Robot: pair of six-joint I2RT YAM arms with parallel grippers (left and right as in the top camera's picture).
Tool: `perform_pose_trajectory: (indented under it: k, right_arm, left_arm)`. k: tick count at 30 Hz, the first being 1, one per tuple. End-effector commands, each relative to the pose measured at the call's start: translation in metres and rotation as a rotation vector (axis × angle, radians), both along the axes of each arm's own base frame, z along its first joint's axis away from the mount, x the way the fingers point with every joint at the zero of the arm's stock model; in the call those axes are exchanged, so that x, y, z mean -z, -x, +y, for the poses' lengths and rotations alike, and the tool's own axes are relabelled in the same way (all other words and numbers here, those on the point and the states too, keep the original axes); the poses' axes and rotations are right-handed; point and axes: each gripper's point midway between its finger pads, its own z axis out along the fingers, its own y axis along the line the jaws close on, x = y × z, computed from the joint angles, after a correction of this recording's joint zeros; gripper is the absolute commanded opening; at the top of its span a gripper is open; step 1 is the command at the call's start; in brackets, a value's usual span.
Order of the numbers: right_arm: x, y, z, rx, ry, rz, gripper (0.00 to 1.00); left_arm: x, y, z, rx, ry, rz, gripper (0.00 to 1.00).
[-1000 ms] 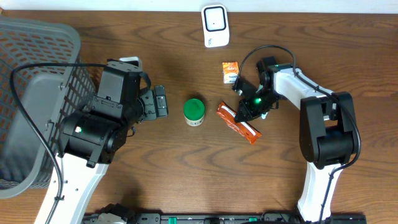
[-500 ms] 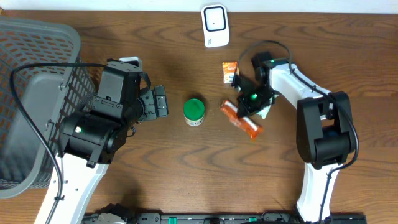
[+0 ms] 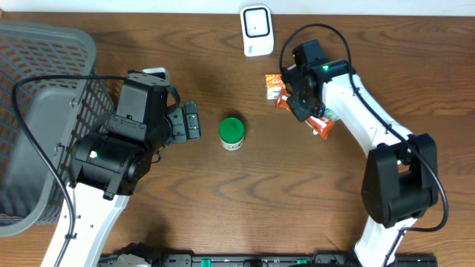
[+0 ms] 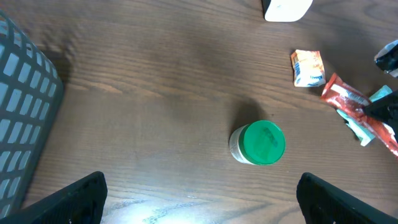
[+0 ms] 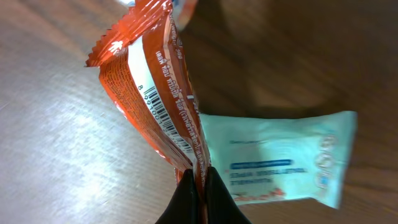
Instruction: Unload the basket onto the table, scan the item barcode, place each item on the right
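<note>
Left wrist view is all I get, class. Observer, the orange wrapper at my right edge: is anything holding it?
Observer: Yes. In the right wrist view the right pincer is shut on one edge of the orange wrapper.
Operator: Can you see a barcode?
Observer: Yes, the barcode sits on a white strip along the wrapper, facing the right wrist camera.
Operator: Where is the scanner?
Observer: Overhead, the white scanner is at the far edge of the table, apart from the wrapper.
</note>
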Motion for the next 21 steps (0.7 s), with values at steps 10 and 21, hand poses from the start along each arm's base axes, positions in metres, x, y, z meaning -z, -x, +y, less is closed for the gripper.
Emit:
perform_pose_trajectory:
  k: [10, 21]
  right_arm:
    - [-0.017, -0.028, -0.009, 0.094, 0.395, -0.297, 0.01]
    - [-0.017, -0.028, 0.014, 0.054, 0.413, -0.364, 0.01]
  left_arm:
    - [-0.001, -0.002, 0.003, -0.006, -0.016, -0.004, 0.98]
    - [-0.001, -0.002, 0.003, -0.006, -0.016, -0.004, 0.98]
